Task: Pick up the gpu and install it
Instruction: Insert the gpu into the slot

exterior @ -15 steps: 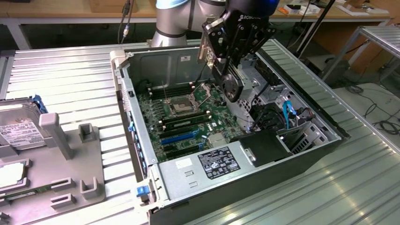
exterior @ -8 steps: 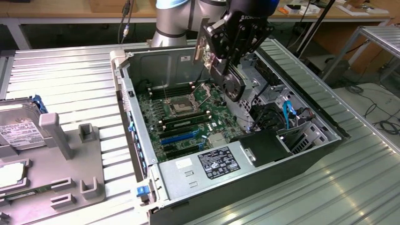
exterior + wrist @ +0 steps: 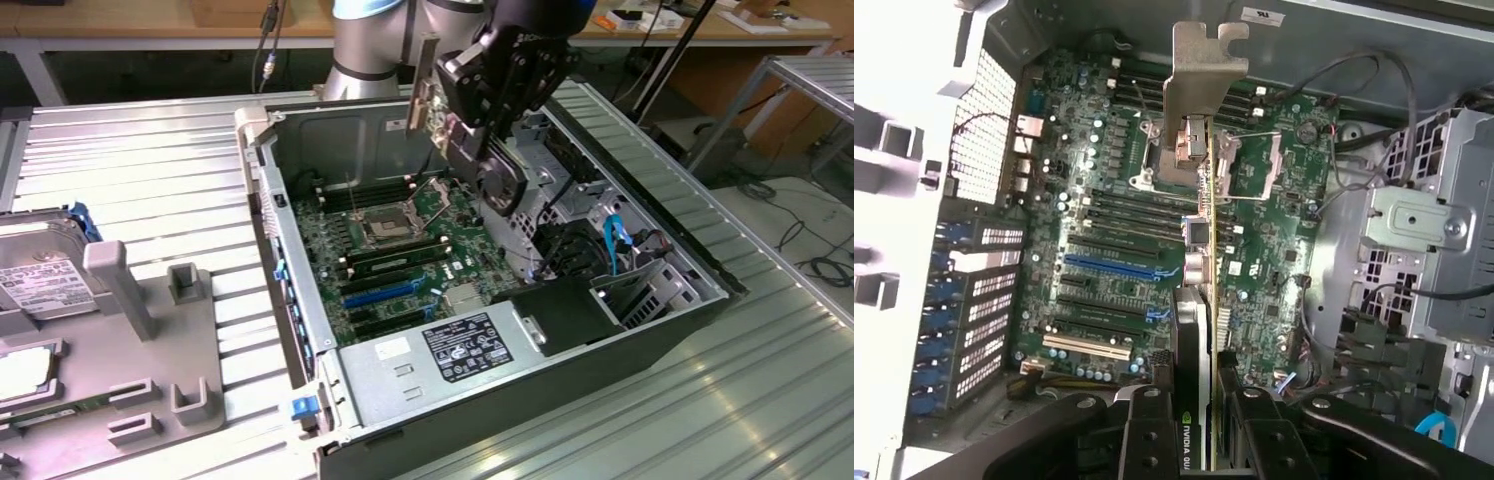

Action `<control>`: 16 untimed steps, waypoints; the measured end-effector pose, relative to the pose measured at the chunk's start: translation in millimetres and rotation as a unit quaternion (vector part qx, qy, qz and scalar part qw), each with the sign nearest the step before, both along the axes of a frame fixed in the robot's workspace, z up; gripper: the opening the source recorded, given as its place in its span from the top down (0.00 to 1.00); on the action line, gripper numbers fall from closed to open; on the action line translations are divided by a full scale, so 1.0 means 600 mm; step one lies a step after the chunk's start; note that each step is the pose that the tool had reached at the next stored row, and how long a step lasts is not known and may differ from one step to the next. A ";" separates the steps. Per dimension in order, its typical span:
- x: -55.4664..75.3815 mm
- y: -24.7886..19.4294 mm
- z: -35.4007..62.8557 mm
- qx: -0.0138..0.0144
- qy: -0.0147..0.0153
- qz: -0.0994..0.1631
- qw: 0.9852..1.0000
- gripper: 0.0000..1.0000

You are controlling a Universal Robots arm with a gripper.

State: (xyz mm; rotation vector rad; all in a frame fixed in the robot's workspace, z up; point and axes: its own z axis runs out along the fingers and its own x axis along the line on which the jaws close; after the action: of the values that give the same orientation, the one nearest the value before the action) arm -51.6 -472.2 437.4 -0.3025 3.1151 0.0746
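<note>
The gpu (image 3: 497, 178) is a thin black card with a round fan face and a silver end bracket (image 3: 424, 88). It hangs edge-down above the open computer case (image 3: 280, 215), over the green motherboard (image 3: 400, 235). My gripper (image 3: 470, 128) is shut on the card's upper edge. In the wrist view the gpu (image 3: 1200, 300) shows edge-on between the two black fingers (image 3: 1144, 430). Its bracket (image 3: 1199, 90) points toward the case's far wall. The blue expansion slot (image 3: 1109, 266) lies beside and below the card, apart from it.
Empty memory slots sit in the board beside the socket. A labelled power supply (image 3: 461, 345) fills the case's near end, and drive cages with cables (image 3: 627, 275) line the exterior view's right. A grey fixture (image 3: 147, 330) and a hard drive (image 3: 40, 285) lie at the left.
</note>
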 end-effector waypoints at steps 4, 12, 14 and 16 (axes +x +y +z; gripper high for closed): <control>0.000 0.0000 0.000 0.000 0.000 0.022 1.000 0.73; 0.000 0.0000 0.000 0.000 0.000 0.059 0.998 0.73; 0.000 0.0000 0.000 0.000 0.000 0.066 0.998 0.73; 0.000 0.0000 0.000 0.000 0.000 0.077 0.997 0.73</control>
State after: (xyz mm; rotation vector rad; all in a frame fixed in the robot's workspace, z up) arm -51.6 -472.2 437.4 -0.5431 3.0860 0.0759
